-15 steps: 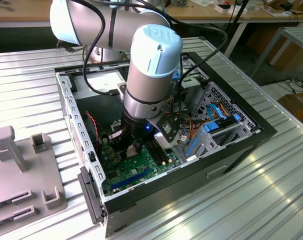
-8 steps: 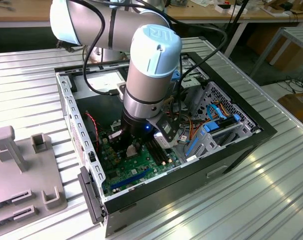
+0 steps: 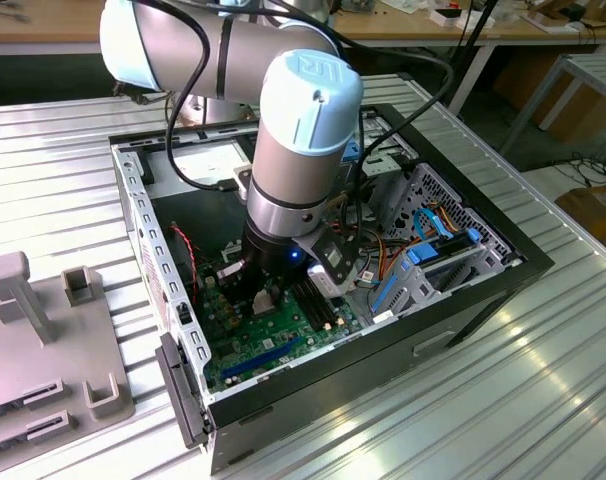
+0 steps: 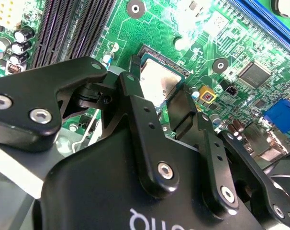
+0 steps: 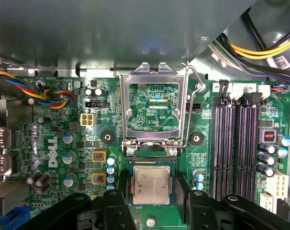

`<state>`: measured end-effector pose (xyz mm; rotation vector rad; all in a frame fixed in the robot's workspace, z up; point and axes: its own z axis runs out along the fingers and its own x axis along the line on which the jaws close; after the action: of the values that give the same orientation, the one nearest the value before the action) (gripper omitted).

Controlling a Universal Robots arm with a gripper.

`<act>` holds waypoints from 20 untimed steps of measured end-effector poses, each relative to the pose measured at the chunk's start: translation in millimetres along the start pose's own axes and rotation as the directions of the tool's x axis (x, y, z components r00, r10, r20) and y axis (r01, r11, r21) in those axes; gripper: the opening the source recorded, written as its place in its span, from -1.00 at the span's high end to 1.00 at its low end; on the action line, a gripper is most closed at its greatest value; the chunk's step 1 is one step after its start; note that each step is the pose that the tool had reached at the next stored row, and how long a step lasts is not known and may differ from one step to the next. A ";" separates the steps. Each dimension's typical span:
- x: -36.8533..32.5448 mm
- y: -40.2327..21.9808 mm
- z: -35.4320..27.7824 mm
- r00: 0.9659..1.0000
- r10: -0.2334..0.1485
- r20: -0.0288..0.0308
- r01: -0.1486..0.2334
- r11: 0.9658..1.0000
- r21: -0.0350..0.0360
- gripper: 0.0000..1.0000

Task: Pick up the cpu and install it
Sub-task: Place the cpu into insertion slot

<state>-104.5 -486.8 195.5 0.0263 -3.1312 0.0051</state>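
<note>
The end effector [image 5: 151, 179] is down inside the open computer case [image 3: 133, 205], closed on the cpu [image 5: 151, 186]. Its black fingers [image 5: 120, 194] press against two opposite edges of the chip. In the second wrist view the same grip shows, with a finger [image 4: 131, 96] on either side of the cpu [image 4: 157, 81] and its dull metal top facing up between them. The cpu is at the socket on the green motherboard [image 5: 54, 124]. Whether it is fully seated there cannot be told.

Just beside the chip, the socket's shiny metal frame [image 5: 153, 70] stands hinged open, and its wire lever [image 5: 195, 93] is swung out along one side. The long black memory slots [image 5: 236, 143] run parallel next to the socket, and they also appear in the second wrist view [image 4: 68, 33]. On the other side of the socket, a bundle of coloured wires [image 5: 56, 96] plugs into the board. Yellow cables [image 5: 260, 50] pass overhead near the case wall.

In the exterior view the arm [image 3: 298, 130] reaches straight down into the case, with the end effector [image 3: 265, 297] low over the motherboard [image 3: 248, 340]. Blue drive brackets [image 3: 423, 255] sit at the case's end toward the exterior view's right. The case lies on a ribbed metal surface [image 3: 463, 420]. Grey fixtures [image 3: 43, 330] stand well apart at the exterior view's left.
</note>
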 end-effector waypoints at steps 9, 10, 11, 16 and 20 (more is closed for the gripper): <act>0.0 0.1 -2.7 1.000 0.000 0.000 0.000 1.000 -0.001 0.05; 0.0 0.1 -3.0 1.000 0.000 0.000 0.000 1.000 -0.001 0.05; 0.0 0.1 -3.5 1.000 0.000 0.000 0.000 1.000 -0.001 0.05; 0.0 0.1 -4.4 1.000 0.000 0.000 0.000 1.000 0.000 0.05; 0.0 -0.2 -4.5 1.000 0.000 0.000 0.000 1.000 0.000 0.05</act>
<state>-104.5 -487.0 200.1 0.0261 -3.1310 0.0049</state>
